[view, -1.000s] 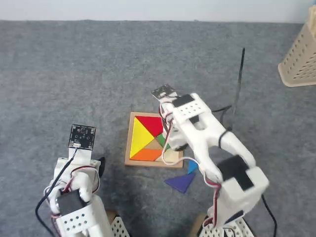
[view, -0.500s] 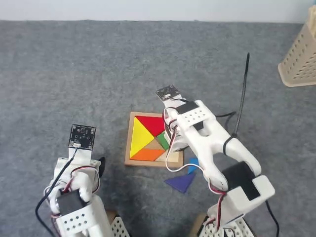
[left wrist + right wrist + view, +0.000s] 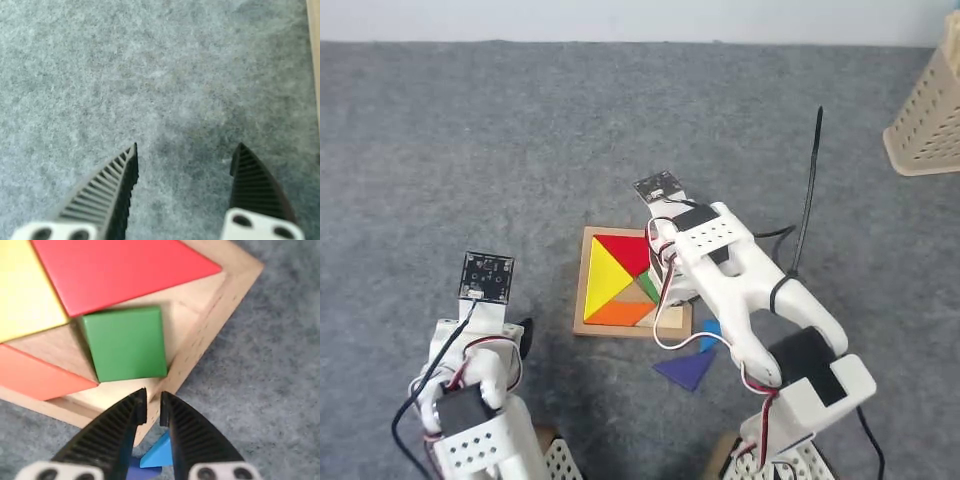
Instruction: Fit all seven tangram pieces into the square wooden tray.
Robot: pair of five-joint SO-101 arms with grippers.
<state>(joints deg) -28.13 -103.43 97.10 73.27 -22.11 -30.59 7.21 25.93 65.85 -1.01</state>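
Grey-carpeted desk (image 3: pixel 520 150) is carrying the tray (image 3: pixel 216 315); right pincer (image 3: pixel 152 407) is hovering closed and empty at its rim by the green square (image 3: pixel 125 342); left pincer (image 3: pixel 187 147) is gaping open.

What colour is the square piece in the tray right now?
Green; the square piece shows best in the right wrist view.

A beige perforated basket (image 3: pixel 930 110) stands at the far right edge of the grey carpet (image 3: pixel 470 150).
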